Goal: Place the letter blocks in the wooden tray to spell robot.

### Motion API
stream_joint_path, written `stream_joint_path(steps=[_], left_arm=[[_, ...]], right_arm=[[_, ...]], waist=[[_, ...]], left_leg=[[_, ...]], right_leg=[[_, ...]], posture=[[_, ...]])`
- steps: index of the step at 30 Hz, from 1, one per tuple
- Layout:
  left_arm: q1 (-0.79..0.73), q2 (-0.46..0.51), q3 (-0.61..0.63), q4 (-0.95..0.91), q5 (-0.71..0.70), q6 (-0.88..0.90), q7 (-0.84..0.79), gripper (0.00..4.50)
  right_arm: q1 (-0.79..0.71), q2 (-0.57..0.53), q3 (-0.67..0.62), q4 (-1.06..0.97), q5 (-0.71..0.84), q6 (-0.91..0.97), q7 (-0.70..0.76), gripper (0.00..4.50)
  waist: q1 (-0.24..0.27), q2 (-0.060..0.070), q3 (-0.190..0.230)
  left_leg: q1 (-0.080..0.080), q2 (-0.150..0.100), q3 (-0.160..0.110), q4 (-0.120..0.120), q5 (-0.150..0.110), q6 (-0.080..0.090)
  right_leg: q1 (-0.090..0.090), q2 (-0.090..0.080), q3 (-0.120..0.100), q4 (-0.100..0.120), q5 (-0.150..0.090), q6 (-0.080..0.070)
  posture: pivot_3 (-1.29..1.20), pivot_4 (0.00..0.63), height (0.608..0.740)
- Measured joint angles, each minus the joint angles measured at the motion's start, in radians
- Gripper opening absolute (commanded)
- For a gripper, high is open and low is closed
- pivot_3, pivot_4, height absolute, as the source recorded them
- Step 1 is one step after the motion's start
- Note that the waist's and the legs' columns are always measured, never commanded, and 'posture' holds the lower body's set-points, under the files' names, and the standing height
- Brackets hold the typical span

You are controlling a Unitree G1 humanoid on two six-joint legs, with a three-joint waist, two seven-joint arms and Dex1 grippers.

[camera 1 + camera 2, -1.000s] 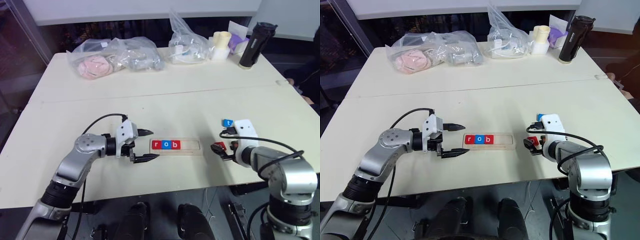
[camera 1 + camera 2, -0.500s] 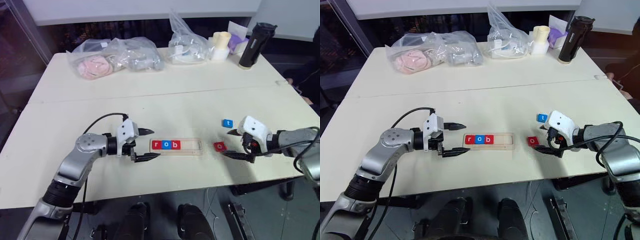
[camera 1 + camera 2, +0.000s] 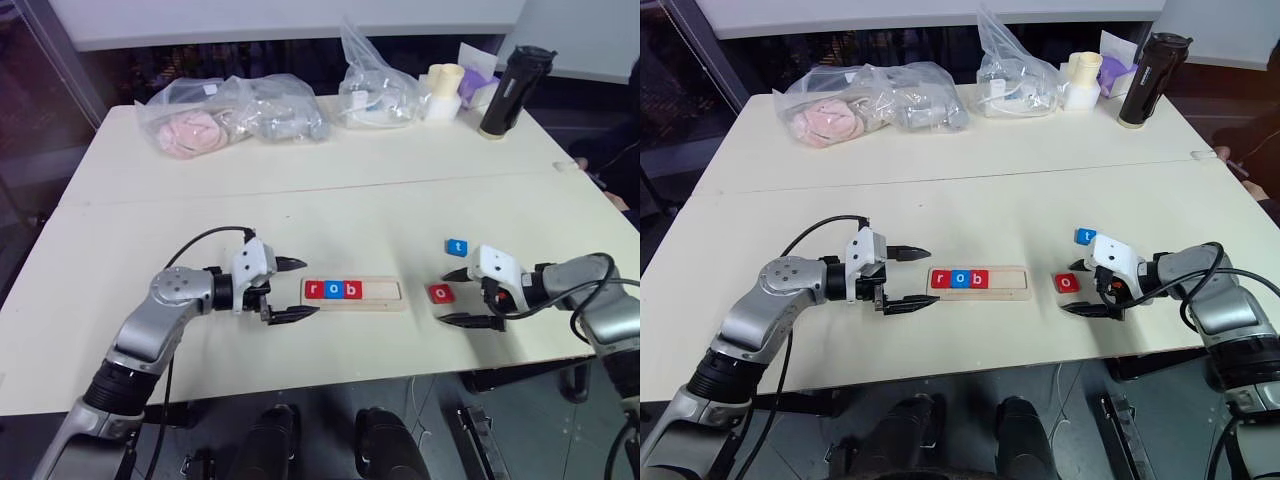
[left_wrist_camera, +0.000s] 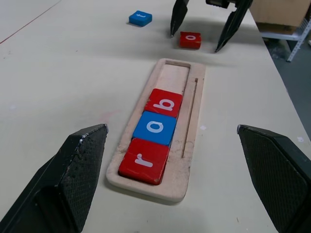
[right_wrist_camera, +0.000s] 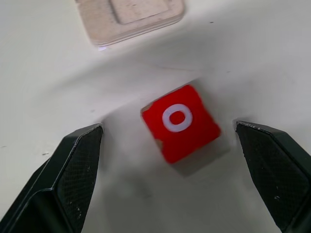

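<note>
The wooden tray point(image 3: 385, 293) lies near the table's front edge. Its left end holds a red r point(image 4: 144, 159), a blue o point(image 4: 155, 127) and a red b point(image 4: 164, 103); the right half of its groove is bare. A red o block point(image 3: 440, 293) lies flat on the table just right of the tray, and a blue t block point(image 3: 456, 246) sits a little behind it. My right gripper point(image 5: 168, 125) is open, pointing down and leftward, one finger on each side of the red o without touching it. Open and holding nothing, my left gripper point(image 3: 311, 288) hovers at the tray's left end.
Two clear plastic bags point(image 3: 235, 115) point(image 3: 375, 90) with contents lie along the far side of the table. A cream cup point(image 3: 443, 88), a purple item point(image 3: 475, 85) and a black bottle point(image 3: 505, 90) stand at the back right. The table's front edge runs just below both grippers.
The right arm swung its elbow outward and its gripper rolled, now straddling the red o from the right. The left arm and the blocks have not moved.
</note>
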State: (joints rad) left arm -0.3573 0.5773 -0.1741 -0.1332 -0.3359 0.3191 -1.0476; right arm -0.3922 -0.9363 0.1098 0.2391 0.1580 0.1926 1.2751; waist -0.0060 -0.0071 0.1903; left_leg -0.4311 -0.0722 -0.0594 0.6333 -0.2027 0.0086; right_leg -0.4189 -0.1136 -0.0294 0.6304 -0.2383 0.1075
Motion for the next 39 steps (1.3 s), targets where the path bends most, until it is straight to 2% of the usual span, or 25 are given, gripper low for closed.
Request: stream_joint_path(steps=[3, 6, 10, 11, 17, 24, 31, 39], left_arm=[[0.0, 0.0, 0.0, 0.0, 0.0, 0.0, 0.003, 4.5], [0.0, 0.0, 0.0, 0.0, 0.0, 0.0, 0.004, 4.5], [0.0, 0.0, 0.0, 0.0, 0.0, 0.0, 0.005, 4.5], [0.0, 0.0, 0.0, 0.0, 0.0, 0.0, 0.005, 4.5], [0.001, 0.001, 0.0, -0.004, 0.0, 0.001, 0.006, 4.5], [0.001, -0.001, 0.0, -0.008, -0.001, 0.001, 0.009, 4.5], [0.011, 0.001, 0.0, -0.02, -0.001, 0.003, 0.011, 4.5], [0.024, 0.006, 0.002, -0.039, -0.003, 0.006, 0.021, 4.5]], right_arm=[[-0.008, 0.007, 0.002, 0.009, -0.01, -0.014, 0.004, 4.45], [-0.013, 0.014, 0.004, 0.021, -0.019, -0.025, 0.01, 3.65], [-0.019, 0.023, 0.005, 0.021, -0.025, -0.027, 0.013, 1.51], [-0.021, 0.024, 0.006, 0.02, -0.027, -0.031, 0.013, 1.12], [-0.062, 0.031, 0.018, -0.059, -0.047, -0.008, -0.012, 1.12], [-0.091, 0.113, 0.079, -0.292, -0.04, 0.161, -0.062, 1.12], [-0.113, 0.172, 0.14, -0.303, -0.076, 0.206, -0.117, 1.12], [-0.124, 0.172, 0.162, -0.29, -0.085, 0.2, -0.107, 1.12]], waist=[[0.001, 0.0, 0.0], [0.001, 0.0, 0.0], [-0.001, 0.0, 0.0], [-0.001, 0.0, 0.0], [-0.003, 0.0, 0.0], [0.004, 0.0, 0.0], [0.019, 0.0, 0.0], [0.018, 0.0, 0.0]], left_leg=[[0.0, 0.0, 0.0, 0.0, 0.0, 0.0], [0.0, 0.0, 0.0, 0.0, 0.0, 0.0], [0.0, 0.0, 0.0, 0.0, 0.0, 0.0], [0.0, 0.0, 0.0, 0.0, 0.0, 0.0], [0.0, 0.0, 0.0, 0.0, 0.0, 0.0], [0.0, 0.0, 0.0, 0.0, 0.0, 0.0], [0.0, 0.0, 0.0, 0.0, 0.0, 0.0], [0.0, 0.0, 0.0, 0.0, 0.0, 0.0]], right_leg=[[0.0, 0.0, 0.0, 0.0, 0.0, 0.0], [0.0, 0.0, 0.0, 0.0, 0.0, 0.0], [0.0, 0.0, 0.0, 0.0, 0.0, 0.0], [0.0, 0.0, 0.0, 0.0, 0.0, 0.0], [-0.001, 0.0, 0.0, 0.0, 0.0, 0.0], [-0.001, 0.0, 0.0, 0.0, 0.0, 0.0], [-0.001, 0.0, 0.0, 0.0, 0.0, 0.0], [-0.001, 0.0, 0.0, 0.0, 0.0, 0.0]], posture=[[0.0, 0.15, 0.725], [0.0, 0.15, 0.725], [0.0, 0.15, 0.725], [0.0, 0.15, 0.725], [0.0, 0.15, 0.725], [0.0, 0.15, 0.725], [0.0, 0.15, 0.725], [0.0, 0.15, 0.725]])
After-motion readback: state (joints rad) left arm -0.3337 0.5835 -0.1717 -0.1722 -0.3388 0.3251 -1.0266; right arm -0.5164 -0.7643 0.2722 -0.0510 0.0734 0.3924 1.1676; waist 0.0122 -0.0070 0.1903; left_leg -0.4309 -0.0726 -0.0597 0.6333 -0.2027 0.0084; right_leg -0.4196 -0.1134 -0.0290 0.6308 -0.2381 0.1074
